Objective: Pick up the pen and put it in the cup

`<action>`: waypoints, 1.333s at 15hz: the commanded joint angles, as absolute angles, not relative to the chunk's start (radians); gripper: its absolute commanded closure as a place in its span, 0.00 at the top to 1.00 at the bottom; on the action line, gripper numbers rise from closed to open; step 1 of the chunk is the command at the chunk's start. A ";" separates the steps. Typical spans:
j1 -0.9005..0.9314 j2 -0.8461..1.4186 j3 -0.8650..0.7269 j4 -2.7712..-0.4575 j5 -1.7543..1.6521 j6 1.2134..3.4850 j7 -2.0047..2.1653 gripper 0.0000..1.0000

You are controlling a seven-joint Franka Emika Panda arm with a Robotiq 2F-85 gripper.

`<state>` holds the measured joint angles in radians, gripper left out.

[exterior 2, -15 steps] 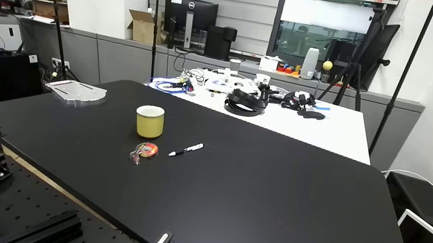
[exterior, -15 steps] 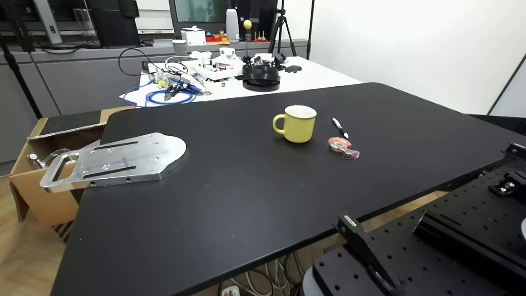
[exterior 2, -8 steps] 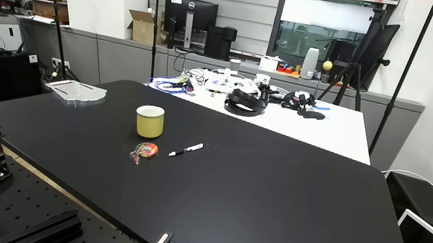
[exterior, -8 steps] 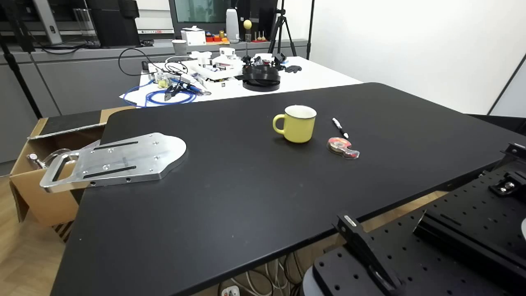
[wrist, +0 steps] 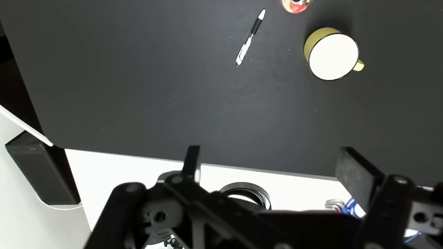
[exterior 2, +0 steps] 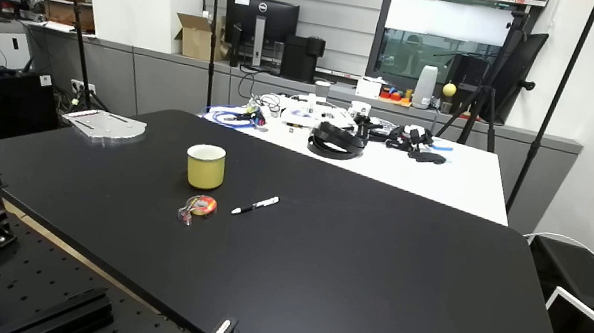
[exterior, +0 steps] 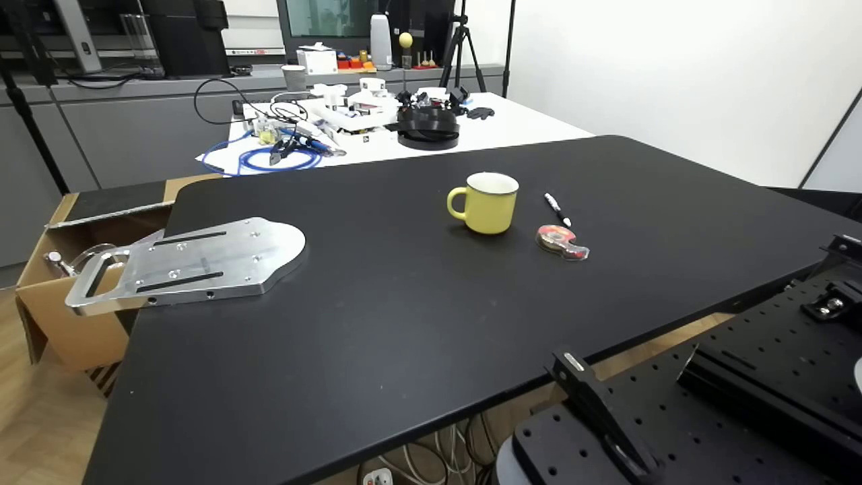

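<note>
Wrist view: claw (wrist: 270, 157) spread wide above blk tbl (wrist: 155, 86), well apart from pen (wrist: 250, 38) & cup (wrist: 334, 57).

Bare, polished-looking metal shines on the plate (exterior: 195, 259) at the left of my smooth, matt table (exterior: 377, 337) in an exterior view, while dull cardboard makes up the box (exterior: 81, 340) past its left edge; toward the right are a smooth, lightly glossy cup (exterior: 489, 210), a plastic-looking pen (exterior: 557, 210) and a tape dispenser (exterior: 562, 242) in clear, shiny plastic. In the wrist view, my gripper (wrist: 270, 151) shows matt fingers (wrist: 191, 162), one faced with a mottled, rough-looking pad (wrist: 351, 174).
</note>
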<state>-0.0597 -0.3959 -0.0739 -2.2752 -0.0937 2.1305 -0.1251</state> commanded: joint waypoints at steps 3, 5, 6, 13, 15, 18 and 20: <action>-0.058 -0.384 -0.076 -2.264 -0.088 2.132 -0.117 1.00; -0.062 -0.358 -0.076 -2.249 -0.083 2.153 -0.098 1.00; -0.064 -0.345 -0.076 -2.243 -0.080 2.167 -0.087 1.00; -0.104 -0.196 -0.065 -2.231 -0.089 2.273 0.100 1.00; -0.104 -0.148 -0.073 -2.247 -0.064 2.316 0.128 1.00; -0.102 -0.077 -0.079 -2.276 -0.032 2.398 0.151 1.00; -0.097 -0.032 -0.080 -2.302 0.004 2.481 0.142 1.00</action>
